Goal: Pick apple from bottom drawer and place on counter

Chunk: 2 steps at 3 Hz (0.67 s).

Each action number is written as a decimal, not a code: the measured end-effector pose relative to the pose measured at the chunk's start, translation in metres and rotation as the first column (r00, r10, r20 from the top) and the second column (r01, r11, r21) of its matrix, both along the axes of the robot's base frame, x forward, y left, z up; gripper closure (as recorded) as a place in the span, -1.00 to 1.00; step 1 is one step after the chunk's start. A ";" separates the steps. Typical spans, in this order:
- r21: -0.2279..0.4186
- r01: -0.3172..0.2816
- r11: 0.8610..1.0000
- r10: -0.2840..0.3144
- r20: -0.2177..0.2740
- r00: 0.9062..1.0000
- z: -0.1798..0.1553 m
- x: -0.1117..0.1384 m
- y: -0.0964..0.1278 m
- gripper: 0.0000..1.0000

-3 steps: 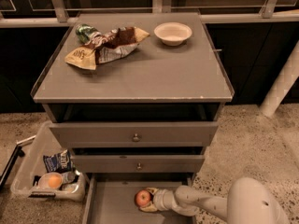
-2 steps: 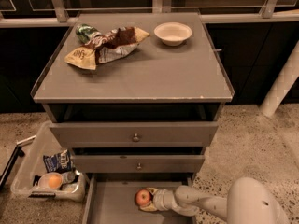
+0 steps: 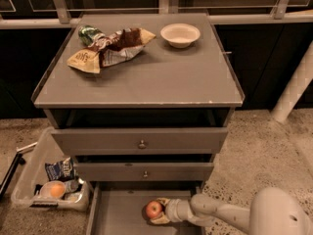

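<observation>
The small red apple (image 3: 153,209) is held just above the flat floor of the pulled-out bottom drawer (image 3: 115,214), right of its middle. My gripper (image 3: 160,210) reaches in from the right, low in the view, with one finger above and one below the apple, closely around it. The pale arm runs off to the lower right. The grey counter (image 3: 146,75) is the cabinet top above the drawers.
On the counter lie crumpled snack bags (image 3: 108,50) at the back left and a white bowl (image 3: 180,35) at the back right. Two knobbed drawers (image 3: 142,142) sit above the bottom one. A clear bin (image 3: 49,182) with an orange fruit and packets stands on the floor at left.
</observation>
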<state>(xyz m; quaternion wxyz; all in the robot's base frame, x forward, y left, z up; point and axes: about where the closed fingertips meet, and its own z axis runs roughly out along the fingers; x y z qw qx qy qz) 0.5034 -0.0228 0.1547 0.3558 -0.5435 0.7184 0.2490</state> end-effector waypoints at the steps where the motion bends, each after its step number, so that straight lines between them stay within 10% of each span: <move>1: 0.006 -0.022 1.000 0.021 0.023 1.000 0.041 -0.017 -0.024 1.00; 2: -0.014 -0.050 0.999 0.051 0.068 0.996 0.092 -0.037 -0.041 1.00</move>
